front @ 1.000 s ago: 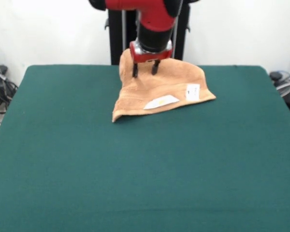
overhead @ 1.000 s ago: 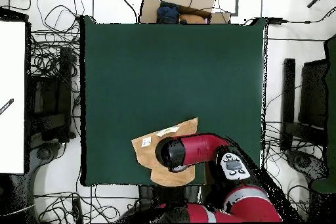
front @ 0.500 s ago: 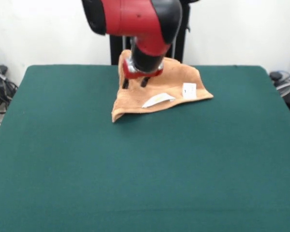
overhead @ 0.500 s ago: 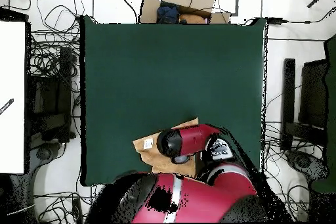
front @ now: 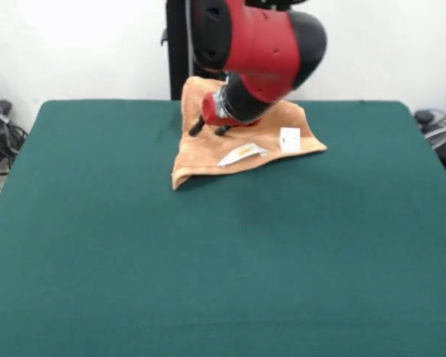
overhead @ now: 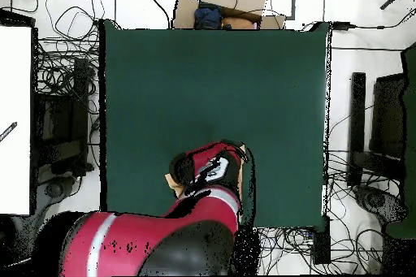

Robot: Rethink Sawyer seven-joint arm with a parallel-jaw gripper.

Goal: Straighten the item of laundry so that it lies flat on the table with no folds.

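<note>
White walls backed a large bench (front: 223,260) draped in dark green cloth, with cables and equipment crowding the floor around it in the overhead view. Sawyer's red and black arm (front: 260,44) swung low across the far edge of the bench, its bulky housing hiding much of what lay beneath it from above. An orange-tan towel (front: 208,152) sat at that far edge, roughly midway along it, rumpled and partly doubled over rather than spread out, with one corner reaching toward the camera and another stretching to the right in the front view. In the overhead view only a small tan corner (overhead: 171,183) showed to the left of the arm and a thin tan strip along its right side. Two white tags lay on the towel's upper surface: a long one with yellow print (front: 241,154) and a smaller squarish one (front: 290,139) to its right. The claw (front: 208,130) hung tilted over the towel's upper part, its two dark fingers (front: 195,128) parted and nothing between them; whether their tips touched the fabric could not be made out.
</note>
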